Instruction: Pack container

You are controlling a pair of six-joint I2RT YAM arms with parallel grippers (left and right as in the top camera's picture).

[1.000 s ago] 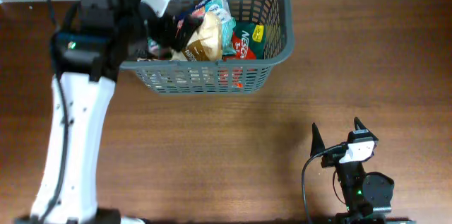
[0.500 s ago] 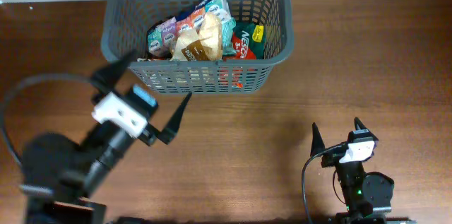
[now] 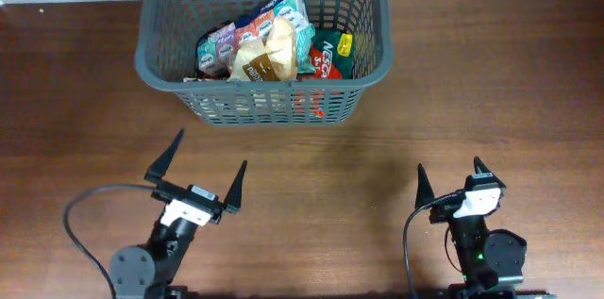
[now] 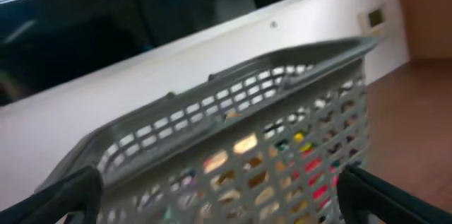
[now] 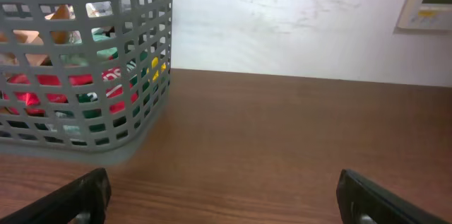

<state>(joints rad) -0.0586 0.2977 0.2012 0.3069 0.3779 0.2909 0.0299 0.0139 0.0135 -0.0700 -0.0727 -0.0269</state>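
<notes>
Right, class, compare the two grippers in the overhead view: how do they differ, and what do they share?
The left gripper sits skewed, one fingertip further forward; the right gripper sits squarer. The left gripper faces the container's front wall; the right gripper stands off past its right corner. Both are open, empty and clear of the container.

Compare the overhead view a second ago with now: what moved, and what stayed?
The left arm drew back from over the basket to the near edge of the table; its fingers stand open and empty. The basket, its packets and the right arm, its fingers open, stayed put.
</notes>
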